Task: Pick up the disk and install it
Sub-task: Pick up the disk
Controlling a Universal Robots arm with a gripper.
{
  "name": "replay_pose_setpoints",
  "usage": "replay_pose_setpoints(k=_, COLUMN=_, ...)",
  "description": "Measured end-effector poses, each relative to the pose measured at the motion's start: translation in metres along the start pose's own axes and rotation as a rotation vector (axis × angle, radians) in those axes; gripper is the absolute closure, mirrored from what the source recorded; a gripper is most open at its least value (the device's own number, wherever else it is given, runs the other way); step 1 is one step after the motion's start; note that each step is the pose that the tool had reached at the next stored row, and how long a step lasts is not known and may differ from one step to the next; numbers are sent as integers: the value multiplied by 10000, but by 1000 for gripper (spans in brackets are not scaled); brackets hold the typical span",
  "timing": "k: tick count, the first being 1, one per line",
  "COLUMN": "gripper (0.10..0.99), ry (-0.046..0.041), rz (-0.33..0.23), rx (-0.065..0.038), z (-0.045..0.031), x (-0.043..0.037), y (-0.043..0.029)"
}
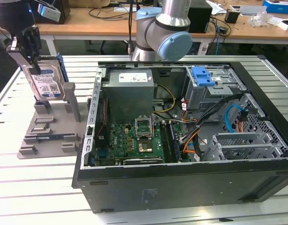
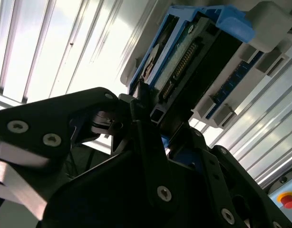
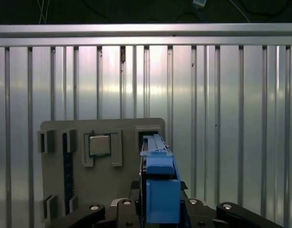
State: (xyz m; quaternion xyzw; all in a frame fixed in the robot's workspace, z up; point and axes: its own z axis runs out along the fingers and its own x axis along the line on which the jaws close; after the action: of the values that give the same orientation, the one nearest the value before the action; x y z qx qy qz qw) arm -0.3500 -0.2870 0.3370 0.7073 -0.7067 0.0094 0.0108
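The disk (image 1: 46, 82) is a silver drive with a white-and-blue label and blue side rails. It stands upright at the grey holder (image 1: 45, 129) on the exterior view's left. My black gripper (image 1: 35, 64) comes down over its top edge and is shut on it. In the second wrist view the fingers (image 2: 146, 137) flank the disk's connector end (image 2: 184, 61). In the first wrist view the blue rail (image 3: 160, 190) runs up between the gripper's (image 3: 160, 211) two sides, over the holder (image 3: 55, 190).
An open computer case (image 1: 181, 173) lies on the slatted table, with its motherboard, cables and a grey drive bay topped by a blue bracket (image 1: 202, 77). The arm's base (image 1: 158, 33) stands behind the case. A processor chip (image 3: 99, 145) sits in the holder.
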Motion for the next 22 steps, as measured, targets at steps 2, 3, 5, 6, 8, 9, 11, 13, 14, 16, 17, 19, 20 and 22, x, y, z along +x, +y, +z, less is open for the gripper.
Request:
replay_pose_setpoints(k=2, gripper=722, ry=0, rz=0, rx=0, z=-28, x=-2, y=0)
replay_pose_setpoints(k=3, gripper=722, ry=0, rz=0, rx=0, z=-45, x=-3, y=0)
replay_pose_setpoints(k=5, gripper=722, ry=0, rz=0, rx=0, z=-98, x=-6, y=-1)
replay_pose_setpoints(k=6, gripper=722, ry=1, rz=1, rx=-1, z=-133, x=-8, y=0)
replay_pose_setpoints(k=8, gripper=722, ry=0, rz=0, rx=0, z=-199, x=-12, y=-1)
replay_pose_setpoints(k=9, gripper=722, ry=0, rz=0, rx=0, z=-217, x=-13, y=-1)
replay_pose_setpoints(k=11, gripper=722, ry=1, rz=1, rx=0, z=-257, x=-15, y=0)
replay_pose_setpoints(k=13, gripper=722, ry=1, rz=0, rx=0, z=-327, x=-18, y=-1)
replay_pose_setpoints(k=14, gripper=722, ry=1, rz=0, rx=-1, z=-361, x=-19, y=0)
replay_pose_setpoints(k=16, gripper=722, ry=0, rz=0, rx=0, z=-445, x=-22, y=0)
replay_pose_setpoints(k=17, gripper=722, ry=0, rz=-1, rx=-1, z=-478, x=-23, y=0)
replay_pose_setpoints(k=19, gripper=722, ry=0, rz=0, rx=0, z=-509, x=-24, y=0)
replay_pose_setpoints(k=20, gripper=722, ry=0, rz=0, rx=-1, z=-530, x=-24, y=0)
replay_pose_setpoints(k=22, gripper=722, ry=0, rz=0, rx=0, z=-586, x=-25, y=0)
